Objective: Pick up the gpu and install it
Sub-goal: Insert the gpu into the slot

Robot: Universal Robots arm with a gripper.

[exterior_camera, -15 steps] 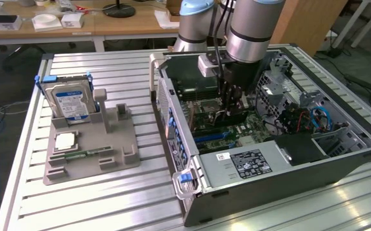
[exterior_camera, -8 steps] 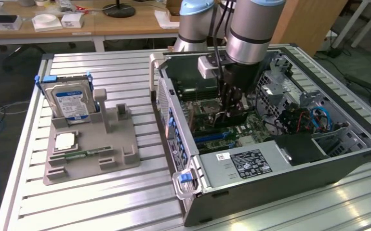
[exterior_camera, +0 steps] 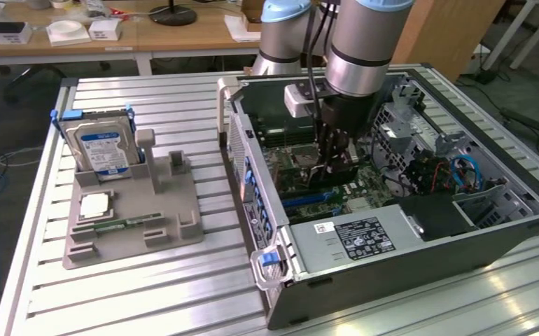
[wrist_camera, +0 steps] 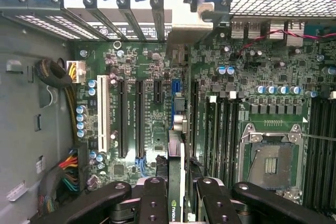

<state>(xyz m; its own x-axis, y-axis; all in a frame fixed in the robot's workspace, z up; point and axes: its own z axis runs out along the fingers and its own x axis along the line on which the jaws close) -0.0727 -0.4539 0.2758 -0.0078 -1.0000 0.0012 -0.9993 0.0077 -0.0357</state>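
Gripper (exterior_camera: 337, 166) jaws narrow, clamped on the gpu (wrist_camera: 176, 174), which hangs edge-down just above the motherboard (wrist_camera: 152, 61) slots inside the case (exterior_camera: 391, 259), exterior view's right, presumably so its connector edge meets a slot squarely.

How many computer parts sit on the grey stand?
3: a hard drive upright at the grey stand's far end, a square chip in the middle, a memory stick in front of it.
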